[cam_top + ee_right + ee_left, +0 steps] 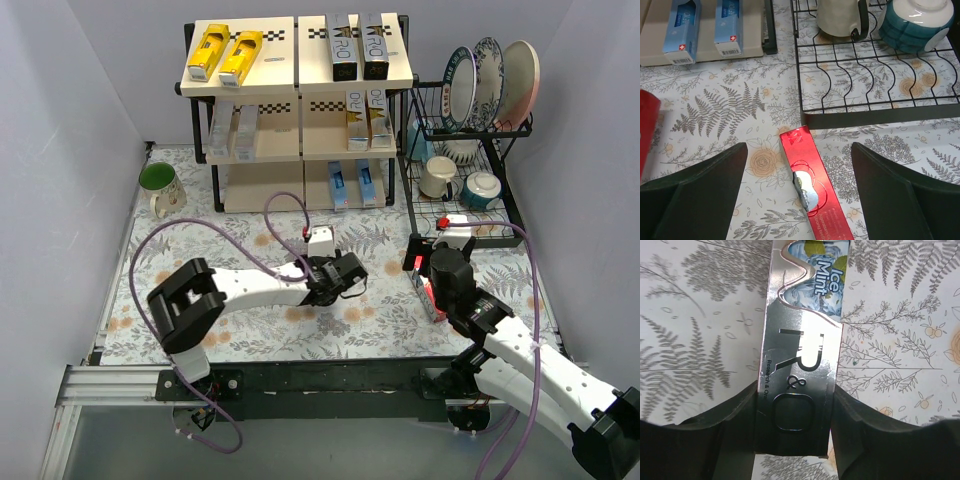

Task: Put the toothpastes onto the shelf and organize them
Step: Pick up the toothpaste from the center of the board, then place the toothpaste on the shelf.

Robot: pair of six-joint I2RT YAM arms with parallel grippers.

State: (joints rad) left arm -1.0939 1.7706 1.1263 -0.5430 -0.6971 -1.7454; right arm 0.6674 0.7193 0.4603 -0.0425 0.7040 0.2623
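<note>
1. Left hand (345, 278): closed in a pinch on a silver-grey rectangular toothpaste carton (797, 350) printed "R&O" and "Ice Mint". Both fingers (715, 440) are pressed against its long sides. The carton is found at the centre of the overhead frame, over the fern-printed worktop (230, 240) and in front of the shelf. Whether it rests on the worktop or is lifted cannot be told.
2. Right hand (799, 150): spread wide, with nothing gripped. A glossy red rectangular toothpaste carton (812, 195) is seen lying flat on the worktop between the fingers, at the lower centre of the right wrist frame, just beside the front edge of the black wire dish rack (875, 117).
3. Three-tier shelf with black metal frame and cream boards (280, 75), upper centre of the overhead frame:
   - top tier: two yellow cartons (225, 52) at left, two black cartons (360, 48) at right;
   - middle tier: two silver-grey cartons (232, 128) at left, two gold-white cartons (366, 117) at right;
   - bottom tier: two blue cartons (352, 183) at right.
4. Dish rack contents: upright plates (490, 80) and mugs.
5. Green mug (160, 185): set on the worktop at the left of the overhead frame.
</note>
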